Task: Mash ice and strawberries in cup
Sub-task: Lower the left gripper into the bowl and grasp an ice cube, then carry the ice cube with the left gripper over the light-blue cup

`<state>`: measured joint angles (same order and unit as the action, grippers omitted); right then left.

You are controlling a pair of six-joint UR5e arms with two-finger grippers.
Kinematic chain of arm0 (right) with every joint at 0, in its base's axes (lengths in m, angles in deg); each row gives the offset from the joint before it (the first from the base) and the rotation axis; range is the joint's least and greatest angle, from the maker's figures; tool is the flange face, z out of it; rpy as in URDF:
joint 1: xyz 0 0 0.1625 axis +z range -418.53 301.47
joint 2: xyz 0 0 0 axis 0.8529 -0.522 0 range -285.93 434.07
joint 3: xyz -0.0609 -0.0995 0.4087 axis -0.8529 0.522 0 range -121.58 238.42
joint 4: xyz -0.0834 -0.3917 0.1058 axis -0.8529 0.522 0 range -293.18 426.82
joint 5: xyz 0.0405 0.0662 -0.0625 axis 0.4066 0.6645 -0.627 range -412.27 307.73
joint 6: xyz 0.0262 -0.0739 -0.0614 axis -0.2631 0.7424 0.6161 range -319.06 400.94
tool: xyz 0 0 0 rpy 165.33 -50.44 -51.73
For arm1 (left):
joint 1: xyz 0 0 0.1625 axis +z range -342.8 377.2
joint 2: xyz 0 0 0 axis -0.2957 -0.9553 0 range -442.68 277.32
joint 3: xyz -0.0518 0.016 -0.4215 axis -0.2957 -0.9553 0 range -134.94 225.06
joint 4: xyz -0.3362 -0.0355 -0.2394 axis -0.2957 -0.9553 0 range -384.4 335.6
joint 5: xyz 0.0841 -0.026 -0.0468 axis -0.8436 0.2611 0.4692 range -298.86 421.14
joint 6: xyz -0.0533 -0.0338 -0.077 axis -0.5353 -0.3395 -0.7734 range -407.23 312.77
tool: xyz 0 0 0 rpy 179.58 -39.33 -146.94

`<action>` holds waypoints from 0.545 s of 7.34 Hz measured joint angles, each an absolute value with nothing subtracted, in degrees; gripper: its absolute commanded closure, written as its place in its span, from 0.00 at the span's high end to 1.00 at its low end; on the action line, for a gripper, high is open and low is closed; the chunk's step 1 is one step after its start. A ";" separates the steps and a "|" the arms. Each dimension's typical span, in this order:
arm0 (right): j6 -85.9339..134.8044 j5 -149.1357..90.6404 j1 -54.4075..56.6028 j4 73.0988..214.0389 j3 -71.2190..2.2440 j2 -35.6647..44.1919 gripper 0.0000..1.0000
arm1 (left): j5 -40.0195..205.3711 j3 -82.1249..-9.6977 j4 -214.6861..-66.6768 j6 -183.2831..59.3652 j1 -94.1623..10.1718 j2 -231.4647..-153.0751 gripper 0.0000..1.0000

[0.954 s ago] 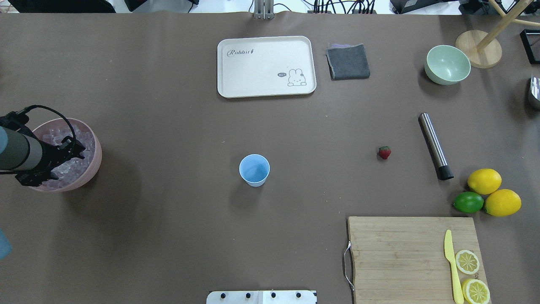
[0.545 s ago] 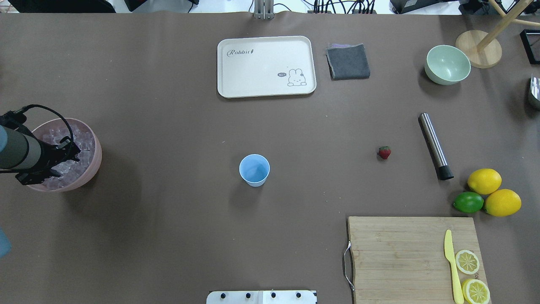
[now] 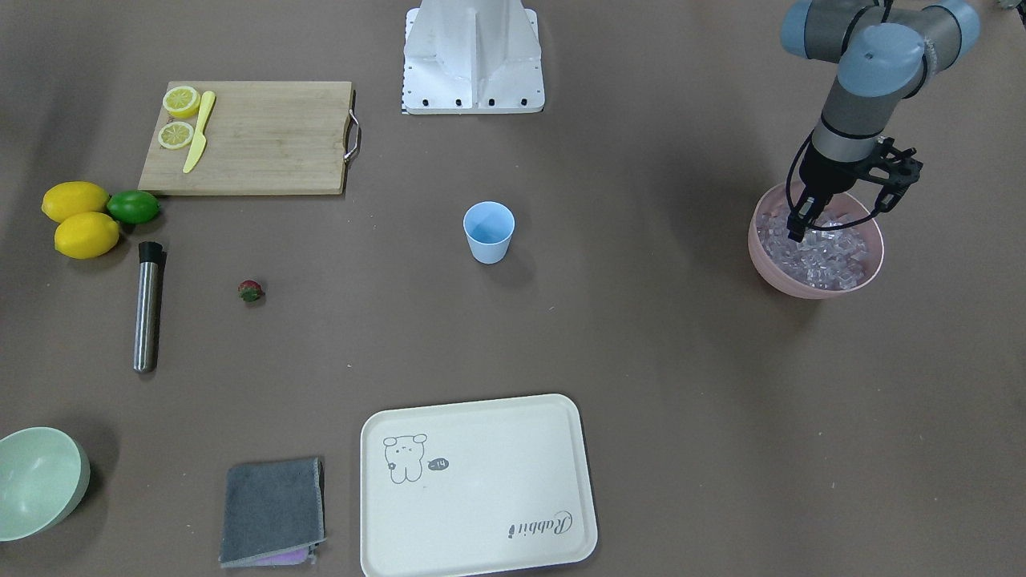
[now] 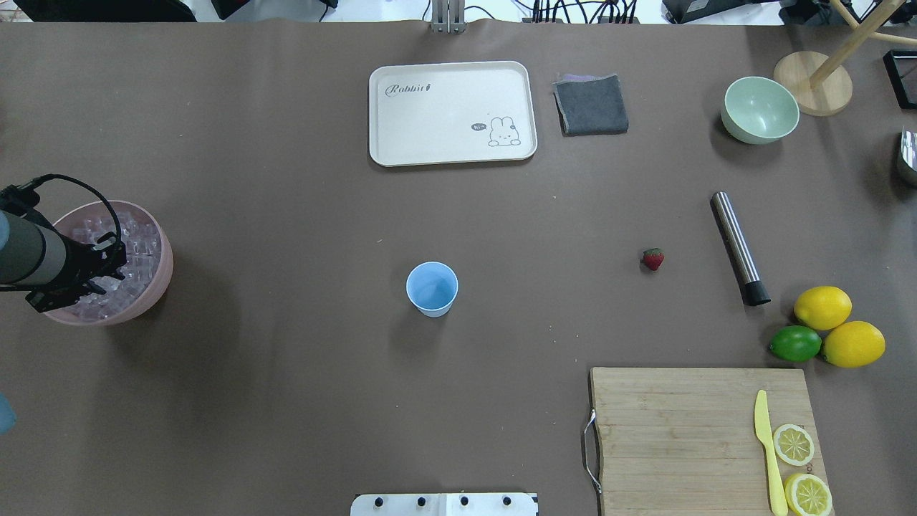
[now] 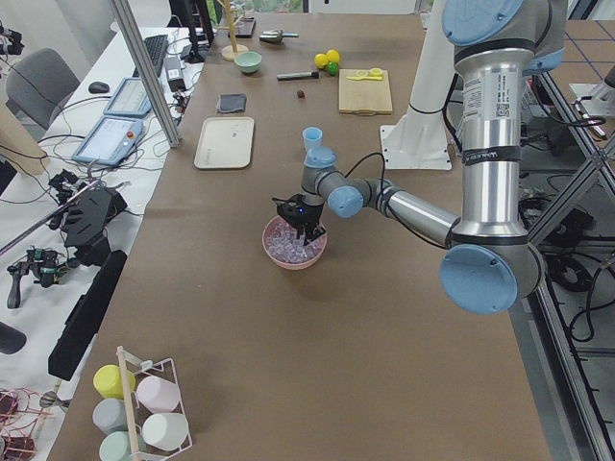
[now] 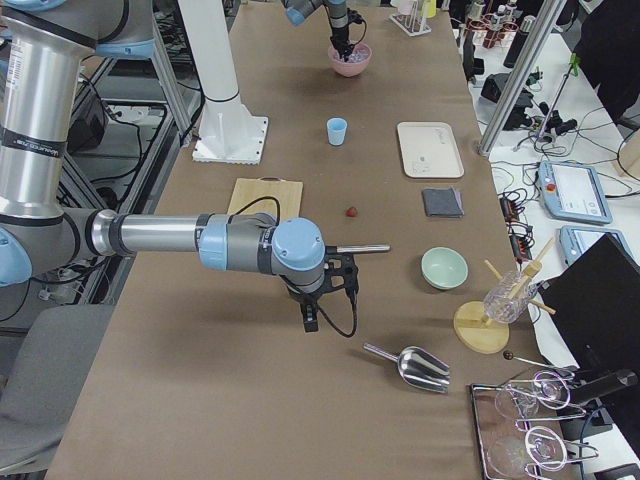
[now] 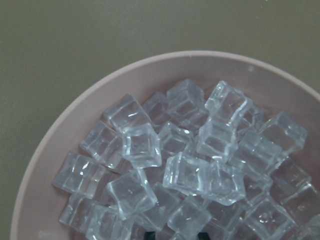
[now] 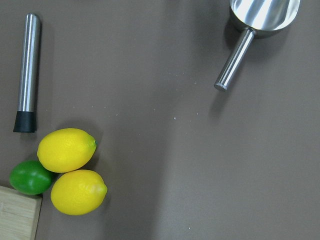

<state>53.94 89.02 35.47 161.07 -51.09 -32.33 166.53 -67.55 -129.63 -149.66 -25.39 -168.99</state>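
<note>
The light blue cup (image 4: pixel 432 288) stands upright near the table's middle, and nothing shows inside it. A small red strawberry (image 4: pixel 653 259) lies on the table well to its right. The ice (image 7: pixel 190 170) is a heap of clear cubes in a pink bowl (image 4: pixel 163 265) at the table's left edge. My left gripper (image 4: pixel 100 272) hangs over that bowl, closed on something, most likely ice, its fingertips down among the cubes. My right gripper (image 6: pixel 325 300) shows only in the exterior right view, above bare table near the lemons, and it is wide open.
A steel muddler (image 4: pixel 739 247) lies right of the strawberry, with two lemons (image 4: pixel 822 307) and a lime (image 4: pixel 795 343) beyond it. A cutting board (image 4: pixel 680 430) holds a yellow knife and lemon slices. A cream tray (image 4: pixel 451 113), grey cloth (image 4: pixel 591 104), green bowl (image 4: pixel 759 110) and metal scoop (image 8: pixel 260 20) lie further off.
My left gripper has stayed over the pink bowl and closed. Cup, strawberry and everything else stay put.
</note>
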 measured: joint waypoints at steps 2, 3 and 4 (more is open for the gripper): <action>53.94 89.06 35.73 161.18 -51.05 -32.50 1.00 | 166.79 -71.66 -123.55 -149.02 -26.91 -170.42 0.00; 53.94 89.06 35.78 161.22 -51.02 -32.50 1.00 | 167.35 -72.97 -119.55 -148.90 -27.62 -173.73 0.00; 53.92 89.06 35.82 161.31 -50.99 -32.42 1.00 | 168.20 -73.26 -113.83 -148.89 -27.99 -180.48 0.00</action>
<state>53.92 89.06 35.82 161.31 -50.99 -32.42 168.20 -73.26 -113.83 -148.89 -27.99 -180.48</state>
